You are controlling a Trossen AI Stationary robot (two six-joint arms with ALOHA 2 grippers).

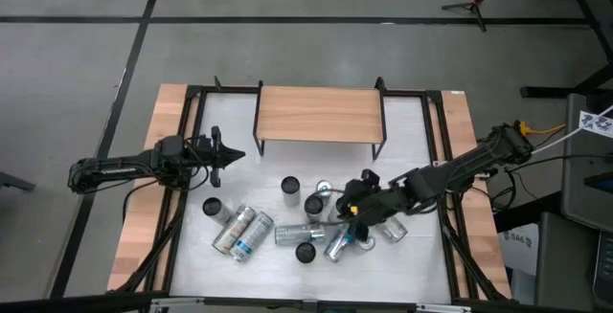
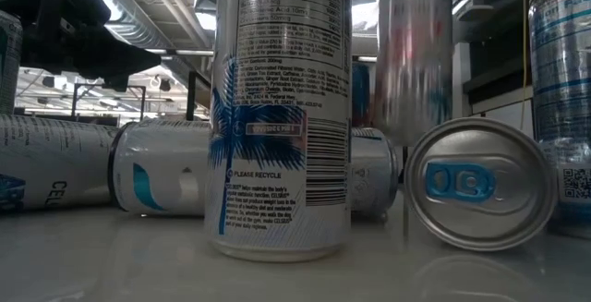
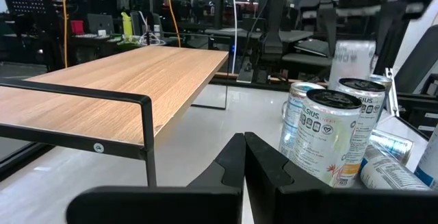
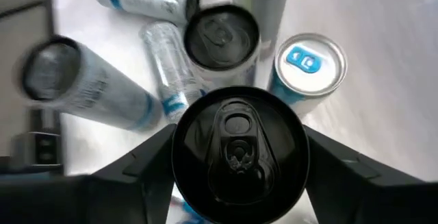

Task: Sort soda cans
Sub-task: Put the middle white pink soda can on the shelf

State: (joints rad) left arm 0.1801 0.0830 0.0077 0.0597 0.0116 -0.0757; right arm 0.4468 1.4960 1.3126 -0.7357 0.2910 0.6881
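Right gripper [image 4: 236,157]: your fingers [image 4: 140,169] sit on both sides of a dark-topped can [image 4: 236,152], clenched on it. In the high view this gripper [image 1: 356,205] is over the right part of the cluster.
Held can: it looks lifted clear of the table [image 1: 287,279], though the wrist view does not prove it; the blurred can [image 2: 413,57] hanging high in the low view suggests it is off the surface.
Soda cans [image 1: 287,222]: the rest are bunched on the white table in front of the wooden shelf [image 1: 319,115], some upright, several on their sides.
Close neighbours: a second dark-topped can [image 4: 222,35] and a blue-tabbed can [image 4: 309,63] lie just below your held one.
Left gripper [image 1: 233,155]: waits at the left of the table beside the shelf, its fingers [image 3: 236,172] pressed together on nothing.
Step in hand, as I judge it: carrying the gripped can out of the pile to its group.
How to do it well: raise straight up before you travel sideways, so the can's base clears the upright tops. Keep it vertical, and keep the squeeze steady; a thin aluminium wall dents or slips easily.
Risk: a low sweep would topple the upright cans and set the lying ones rolling.
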